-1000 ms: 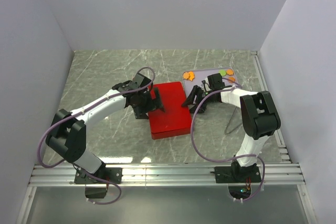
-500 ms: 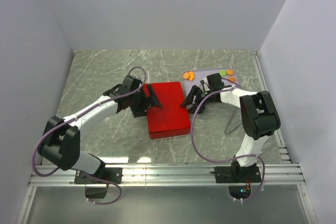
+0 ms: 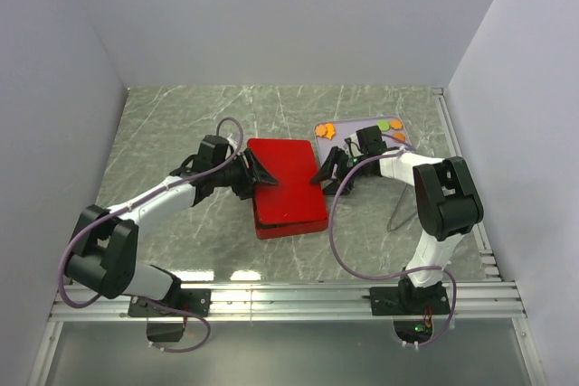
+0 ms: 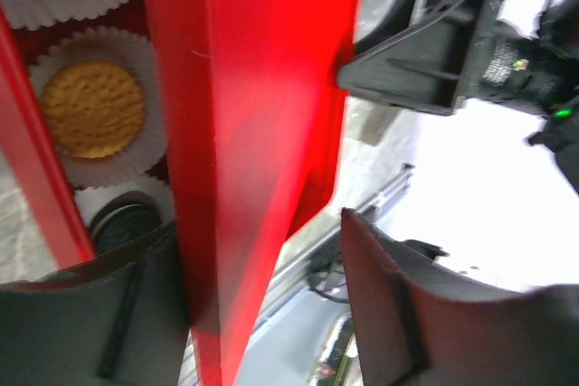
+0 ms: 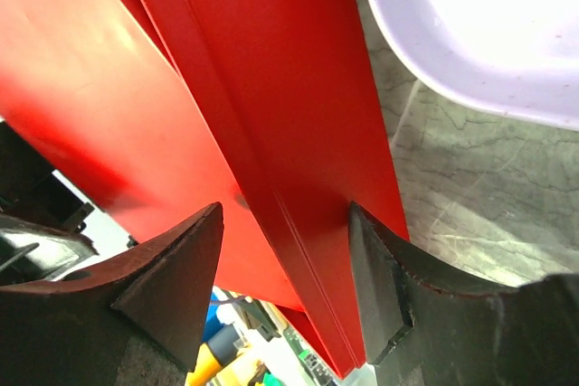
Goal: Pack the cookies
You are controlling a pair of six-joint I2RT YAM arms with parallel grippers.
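On the grey marbled worktop (image 3: 181,124), the red lid (image 3: 288,192) sits just left of the pale tray (image 3: 353,123), the right pincer (image 3: 330,178) straddling its right edge, the left pincer (image 3: 258,178) straddling its left edge, grip unclear, and the cookies (image 3: 327,130) lying on the tray.

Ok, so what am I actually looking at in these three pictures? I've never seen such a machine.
Two robot arms are bolted at the edge of a marbled table. The wide picture looks down from above; the other two come from a camera on each wrist, so its own fingers show. Between the arms is a red lid. The right gripper straddles one side; the left gripper straddles the opposite side, though I cannot tell whether it presses. Under the lid, the left wrist camera glimpses cookies in white paper cups. More lie on a pale tray at the back.
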